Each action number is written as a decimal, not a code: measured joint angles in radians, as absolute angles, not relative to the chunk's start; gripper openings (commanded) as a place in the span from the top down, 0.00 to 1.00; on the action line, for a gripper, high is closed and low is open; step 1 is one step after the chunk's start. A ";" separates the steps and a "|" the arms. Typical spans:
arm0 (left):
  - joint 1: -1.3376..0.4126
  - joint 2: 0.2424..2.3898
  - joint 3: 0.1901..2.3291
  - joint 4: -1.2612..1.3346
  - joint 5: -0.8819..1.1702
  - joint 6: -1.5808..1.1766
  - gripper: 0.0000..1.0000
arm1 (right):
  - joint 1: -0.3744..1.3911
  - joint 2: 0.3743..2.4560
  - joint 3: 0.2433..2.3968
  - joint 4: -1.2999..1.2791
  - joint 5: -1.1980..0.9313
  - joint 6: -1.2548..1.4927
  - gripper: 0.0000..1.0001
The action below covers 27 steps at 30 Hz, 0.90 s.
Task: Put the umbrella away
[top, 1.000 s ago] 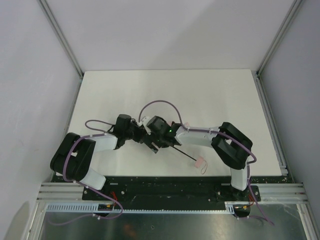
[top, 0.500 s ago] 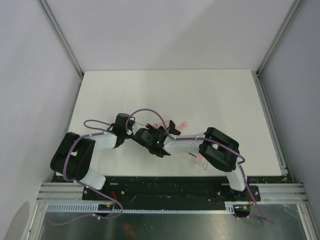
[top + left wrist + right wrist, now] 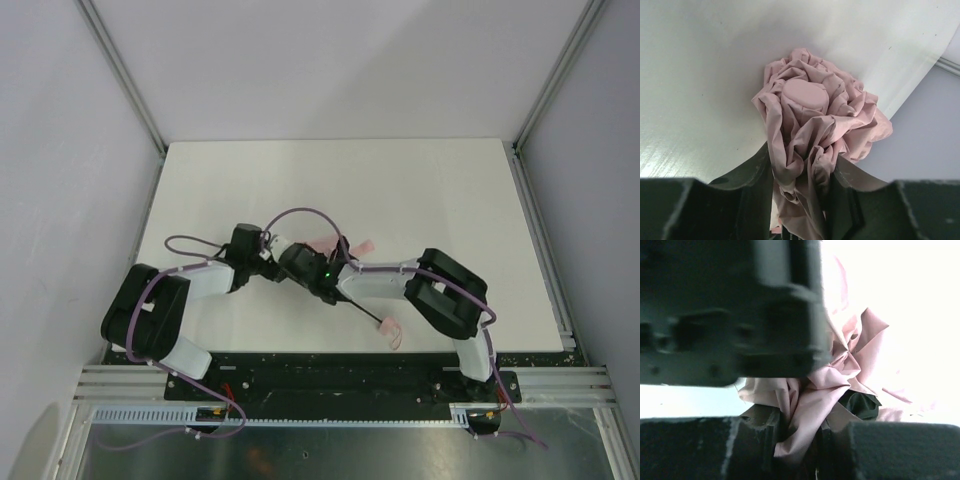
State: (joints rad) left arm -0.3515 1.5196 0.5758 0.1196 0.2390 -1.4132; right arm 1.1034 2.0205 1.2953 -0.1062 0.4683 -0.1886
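The umbrella lies near the table's front middle, its pale pink fabric (image 3: 324, 244) bunched between the two wrists. Its thin black shaft (image 3: 366, 311) runs down to the right and ends at the small pink handle (image 3: 389, 329). My left gripper (image 3: 268, 262) is shut on the crumpled fabric (image 3: 805, 145) just below the round pink top cap (image 3: 805, 97). My right gripper (image 3: 298, 262) sits right next to it. In the right wrist view my right gripper (image 3: 800, 432) is shut on a fold of the pink fabric (image 3: 840, 375). Most of the canopy is hidden under the wrists in the top view.
The white table (image 3: 400, 190) stretches behind and to both sides of the arms, ringed by grey walls and metal rails (image 3: 540, 230). Purple cables (image 3: 310, 212) loop over both wrists. The left gripper's dark body (image 3: 730, 315) fills the upper left of the right wrist view.
My right gripper has slid left along the umbrella, up against the left gripper, and closed on the pink fabric. The left gripper has kept its hold and barely moved.
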 measured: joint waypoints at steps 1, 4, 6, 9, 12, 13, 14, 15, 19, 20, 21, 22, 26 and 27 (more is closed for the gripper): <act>-0.352 1.520 0.579 0.118 0.234 -1.412 0.89 | 1.085 2.010 1.280 -0.085 0.423 -0.188 1.00; -0.351 1.520 0.588 0.115 0.218 -1.403 0.45 | 1.015 1.980 1.239 -0.025 0.253 -0.178 1.00; -0.348 1.519 0.597 0.110 0.207 -1.388 0.14 | 0.954 1.972 1.221 0.013 0.108 -0.157 1.00; -0.337 1.505 0.599 0.073 0.213 -1.356 0.02 | 0.861 1.987 1.214 0.082 -0.106 -0.114 1.00; -0.316 1.478 0.599 0.057 0.217 -1.327 0.01 | 0.791 2.014 1.213 0.134 -0.297 -0.069 1.00; -0.310 1.471 0.599 0.056 0.219 -1.319 0.01 | 0.768 2.025 1.214 0.152 -0.361 -0.051 1.00; -0.306 1.467 0.599 0.057 0.221 -1.311 0.01 | 0.747 2.038 1.214 0.171 -0.422 -0.031 1.00; -0.302 1.465 0.599 0.059 0.226 -1.304 0.01 | 0.725 2.053 1.214 0.196 -0.490 -0.007 1.00; -0.299 1.482 0.598 0.093 0.248 -1.297 0.01 | 0.674 2.105 1.217 0.272 -0.677 0.080 1.00; -0.299 1.493 0.598 0.103 0.251 -1.297 0.01 | 0.666 2.117 1.218 0.286 -0.712 0.100 1.00; -0.300 1.513 0.598 0.118 0.257 -1.297 0.01 | 0.656 2.131 1.218 0.303 -0.756 0.126 1.00; -0.301 1.538 0.599 0.142 0.273 -1.301 0.02 | 0.647 2.147 1.219 0.320 -0.802 0.154 1.00; -0.309 1.590 0.619 0.196 0.297 -1.301 0.26 | 0.619 2.192 1.226 0.369 -0.920 0.239 1.00; -0.310 1.593 0.618 0.199 0.295 -1.300 0.36 | 0.611 2.201 1.232 0.375 -0.940 0.256 1.00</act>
